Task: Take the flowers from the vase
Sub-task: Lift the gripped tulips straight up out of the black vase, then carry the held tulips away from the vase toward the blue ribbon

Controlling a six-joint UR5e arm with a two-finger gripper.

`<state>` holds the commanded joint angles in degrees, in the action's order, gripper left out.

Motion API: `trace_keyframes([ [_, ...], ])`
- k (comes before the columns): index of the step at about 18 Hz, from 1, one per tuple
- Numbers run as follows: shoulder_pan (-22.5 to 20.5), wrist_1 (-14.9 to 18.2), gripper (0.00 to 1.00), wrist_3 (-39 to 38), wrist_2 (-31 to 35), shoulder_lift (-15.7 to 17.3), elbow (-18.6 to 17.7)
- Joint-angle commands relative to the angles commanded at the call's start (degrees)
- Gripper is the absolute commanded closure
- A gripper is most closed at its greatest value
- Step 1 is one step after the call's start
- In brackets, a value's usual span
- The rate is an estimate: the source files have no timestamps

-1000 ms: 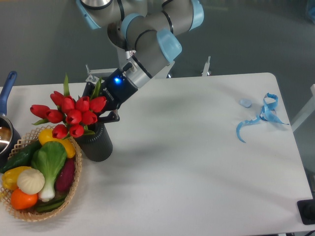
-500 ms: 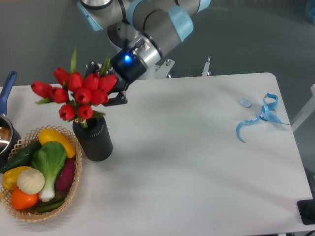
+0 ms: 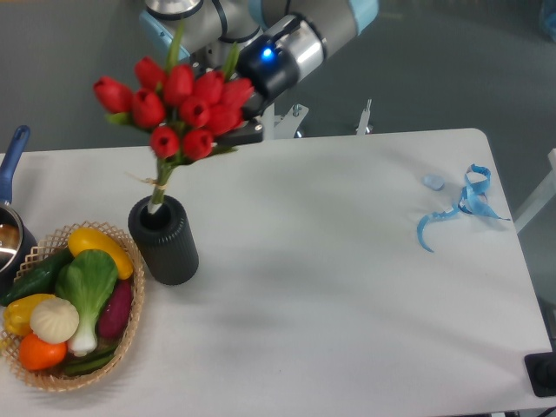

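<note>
The flowers, a bunch of red tulip buds with green leaves, are raised high above the vase. Only the pale stem ends still reach into the vase mouth. The vase is a matte black ribbed cylinder standing upright on the white table at the left. My gripper is shut on the flowers, just behind the buds on their right side. Its fingers are mostly hidden by the blooms.
A round wicker basket of vegetables sits at the front left, touching the vase's left side. A pot with a blue handle is at the left edge. A blue ribbon and a small blue piece lie at the right.
My gripper has lifted the flowers up and slightly right, from sitting low in the vase to almost wholly above it. The vase has not moved.
</note>
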<state>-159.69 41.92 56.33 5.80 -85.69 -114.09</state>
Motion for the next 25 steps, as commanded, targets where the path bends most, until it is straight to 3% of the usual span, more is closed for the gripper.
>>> trace_keyframes([
  [3,-2.2,-0.3,1.00,2.9,4.6,-0.4,0.3],
  [8,-4.8,-0.2,1.00,8.7,22.3,-0.3,-0.1],
  [12,-6.9,0.1,1.00,13.9,28.6,-0.4,-0.5],
  [18,-8.7,1.0,0.96,13.5,41.3,-1.1,-1.1],
  [22,-7.2,2.0,1.00,13.5,54.2,-4.4,0.6],
  [25,-3.0,3.6,1.00,13.5,64.1,-4.8,1.1],
])
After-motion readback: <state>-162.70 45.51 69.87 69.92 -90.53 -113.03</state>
